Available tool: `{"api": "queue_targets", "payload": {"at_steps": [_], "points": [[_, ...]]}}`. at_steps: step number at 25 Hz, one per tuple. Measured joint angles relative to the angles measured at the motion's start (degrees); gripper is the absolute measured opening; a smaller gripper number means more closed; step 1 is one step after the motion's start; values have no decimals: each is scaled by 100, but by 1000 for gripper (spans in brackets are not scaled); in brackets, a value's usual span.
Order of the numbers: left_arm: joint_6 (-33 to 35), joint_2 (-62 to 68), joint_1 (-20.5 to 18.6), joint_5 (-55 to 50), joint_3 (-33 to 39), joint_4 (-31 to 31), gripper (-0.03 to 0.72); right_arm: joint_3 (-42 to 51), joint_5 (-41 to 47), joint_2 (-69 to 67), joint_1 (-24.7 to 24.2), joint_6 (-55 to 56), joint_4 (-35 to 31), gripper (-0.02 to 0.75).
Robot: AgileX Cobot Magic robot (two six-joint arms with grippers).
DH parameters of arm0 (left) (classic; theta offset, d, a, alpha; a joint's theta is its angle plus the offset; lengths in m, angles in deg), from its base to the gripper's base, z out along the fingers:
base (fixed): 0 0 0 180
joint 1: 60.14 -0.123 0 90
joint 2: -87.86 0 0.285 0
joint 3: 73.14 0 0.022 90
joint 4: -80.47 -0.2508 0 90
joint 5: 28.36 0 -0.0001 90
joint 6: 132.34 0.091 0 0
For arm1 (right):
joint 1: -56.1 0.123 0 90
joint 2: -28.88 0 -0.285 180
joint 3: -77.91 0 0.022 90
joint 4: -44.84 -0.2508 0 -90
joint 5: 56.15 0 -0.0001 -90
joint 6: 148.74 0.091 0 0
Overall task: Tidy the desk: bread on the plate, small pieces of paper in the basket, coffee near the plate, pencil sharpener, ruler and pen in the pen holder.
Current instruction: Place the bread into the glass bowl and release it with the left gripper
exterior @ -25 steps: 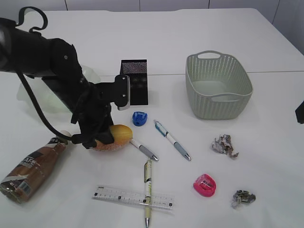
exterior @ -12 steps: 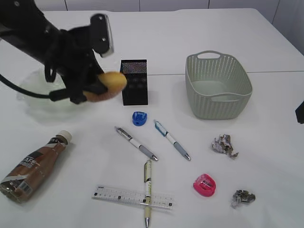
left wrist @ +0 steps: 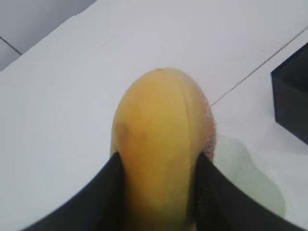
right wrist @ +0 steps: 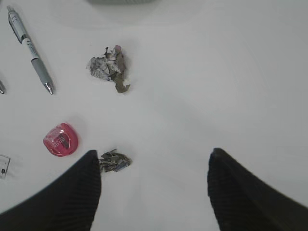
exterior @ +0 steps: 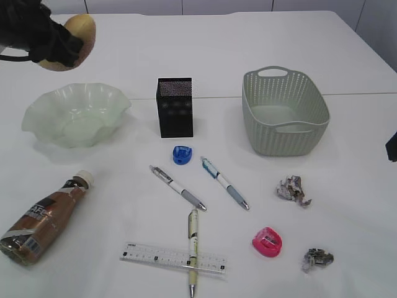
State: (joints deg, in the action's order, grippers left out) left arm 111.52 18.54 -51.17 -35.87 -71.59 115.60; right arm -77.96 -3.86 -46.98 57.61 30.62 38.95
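Observation:
My left gripper (exterior: 53,48) is shut on the yellow-brown bread (exterior: 75,34), high at the far left, above the pale green wavy plate (exterior: 43,118). In the left wrist view the bread (left wrist: 161,125) fills the gap between both black fingers. The coffee bottle (exterior: 42,218) lies on its side, front left. A black pen holder (exterior: 175,107) stands mid-table, with the grey basket (exterior: 284,112) to its right. A blue pencil sharpener (exterior: 182,154), a pink one (exterior: 268,241), three pens (exterior: 178,187) and a ruler (exterior: 173,258) lie in front. My right gripper (right wrist: 154,173) hangs open beside a paper ball (right wrist: 114,161).
A second crumpled paper (exterior: 294,189) lies right of the pens, and the other paper ball (exterior: 317,258) sits near the front right. One pen (exterior: 193,251) lies across the ruler. A dark part of the right arm (exterior: 392,147) shows at the right edge.
The left gripper has lifted the bread off the table beside the pens and carried it up and to the far left, over the plate. The right gripper has stayed still.

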Motion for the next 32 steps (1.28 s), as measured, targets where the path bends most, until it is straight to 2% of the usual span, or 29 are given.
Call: {"api": "queue_targets", "payload": {"at_steps": [4, 10, 16, 23, 32], "points": [[0, 425, -147, 280, 0, 163, 302, 0, 0, 0, 0, 0, 0, 510], [-9, 976, -159, 621, 0, 320, 317, 0, 0, 0, 0, 0, 0, 511], [-9, 1308, -168, 751, 0, 516, 382, 0, 0, 0, 0, 0, 0, 510], [-9, 1350, -180, 1039, 0, 757, 525, 0, 11, 0, 0, 0, 0, 510], [-9, 1350, -180, 1028, 0, 797, 546, 0, 34, 0, 0, 0, 0, 511]]}}
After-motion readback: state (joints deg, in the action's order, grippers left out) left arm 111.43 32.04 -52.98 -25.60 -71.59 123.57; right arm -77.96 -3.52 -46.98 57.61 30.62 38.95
